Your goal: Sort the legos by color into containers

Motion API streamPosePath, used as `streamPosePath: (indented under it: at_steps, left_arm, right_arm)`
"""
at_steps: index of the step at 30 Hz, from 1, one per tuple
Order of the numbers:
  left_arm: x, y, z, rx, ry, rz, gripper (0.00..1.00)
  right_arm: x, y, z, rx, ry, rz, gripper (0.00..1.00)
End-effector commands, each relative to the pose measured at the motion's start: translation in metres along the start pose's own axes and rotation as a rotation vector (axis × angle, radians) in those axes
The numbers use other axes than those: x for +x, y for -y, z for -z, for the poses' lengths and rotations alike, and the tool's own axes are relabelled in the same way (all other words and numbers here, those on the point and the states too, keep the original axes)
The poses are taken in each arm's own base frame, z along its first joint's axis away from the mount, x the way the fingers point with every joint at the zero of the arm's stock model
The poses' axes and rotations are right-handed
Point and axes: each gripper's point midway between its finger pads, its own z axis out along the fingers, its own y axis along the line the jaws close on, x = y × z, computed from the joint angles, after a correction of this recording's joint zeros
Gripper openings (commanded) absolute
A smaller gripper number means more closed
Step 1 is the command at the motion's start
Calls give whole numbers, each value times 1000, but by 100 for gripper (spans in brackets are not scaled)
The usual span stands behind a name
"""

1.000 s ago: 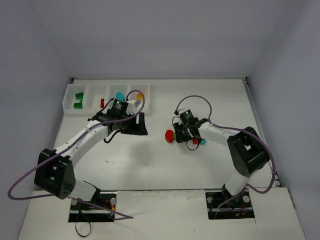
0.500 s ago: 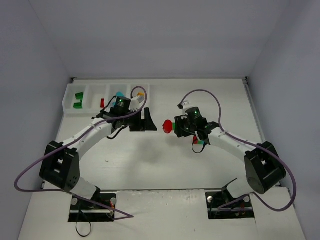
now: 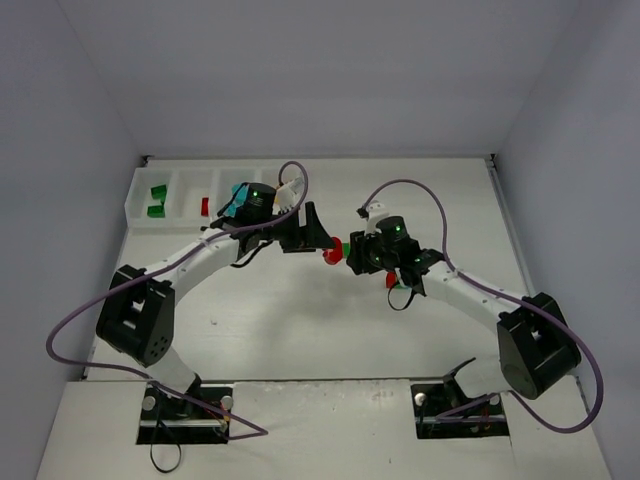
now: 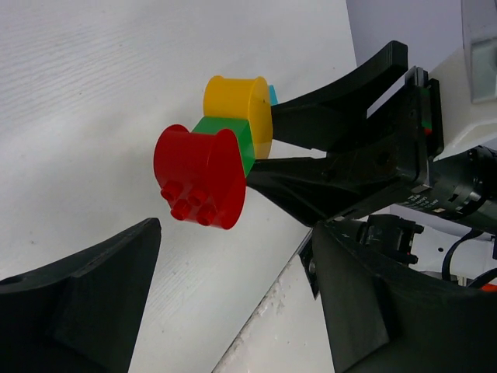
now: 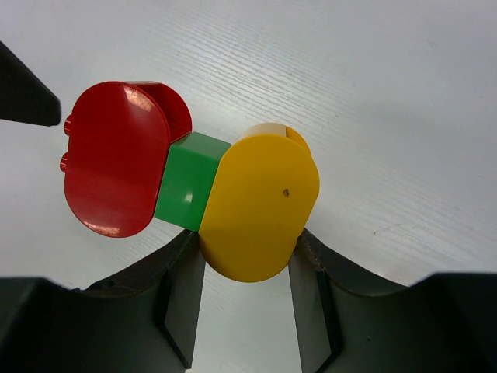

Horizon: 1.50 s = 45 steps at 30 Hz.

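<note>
My right gripper (image 3: 347, 256) (image 5: 247, 250) is shut on a stack of legos: a yellow rounded brick (image 5: 260, 206) sits between its fingers, with a green brick (image 5: 186, 183) and a red rounded brick (image 5: 116, 159) sticking out. The stack is held above the table. My left gripper (image 3: 317, 232) (image 4: 233, 311) is open and empty, facing the stack's red end (image 4: 200, 177) and a little short of it. The container tray (image 3: 187, 180) stands at the back left, holding green bricks (image 3: 156, 198), a red brick (image 3: 204, 205) and a cyan brick (image 3: 239, 192). Its right end is hidden by my left arm.
A red brick with a cyan one (image 3: 393, 281) lies on the table under my right arm. Purple cables loop over both arms. Grey walls close the table at the back and on both sides.
My left gripper has swung right, away from the tray, toward the middle. My right gripper has carried the stack up to meet it.
</note>
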Motion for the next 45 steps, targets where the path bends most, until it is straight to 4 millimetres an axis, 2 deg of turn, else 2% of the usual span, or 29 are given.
streamPosePath:
  at_steps: [1, 11, 14, 19, 29, 34, 36, 37, 39, 42, 45]
  left_arm:
    - [-28, 33, 0, 81, 70, -80, 72]
    - [-24, 17, -10, 20, 48, -58, 70]
    - [-24, 21, -10, 42, 48, -57, 66]
    - [-28, 39, -8, 132, 65, -76, 53]
    - [-18, 39, -8, 151, 46, -64, 51]
    - [-15, 41, -6, 149, 46, -73, 40]
    - [-15, 43, -6, 146, 51, -79, 32]
    - [-15, 43, -5, 144, 53, -82, 27]
    - [-17, 44, -4, 135, 62, -90, 10]
    - [-16, 45, -1, 127, 65, -103, 2]
    - [-16, 47, 3, 117, 58, -115, 0]
  right_arm:
    - [-44, -11, 14, -48, 161, 18, 0]
    - [-45, -14, 19, -63, 178, 16, 0]
    - [-46, -16, 20, -71, 185, 18, 0]
    - [-46, -17, 22, -81, 199, 11, 0]
    - [-52, -21, 26, -102, 236, -2, 0]
    - [-57, -20, 30, -101, 266, -7, 0]
    - [-59, -20, 31, -101, 274, -5, 0]
    - [-59, -20, 31, -100, 276, -5, 0]
    - [-60, -20, 31, -99, 282, -5, 0]
    - [-59, -17, 30, -87, 287, -9, 0]
    - [-55, -12, 29, -73, 285, -23, 0]
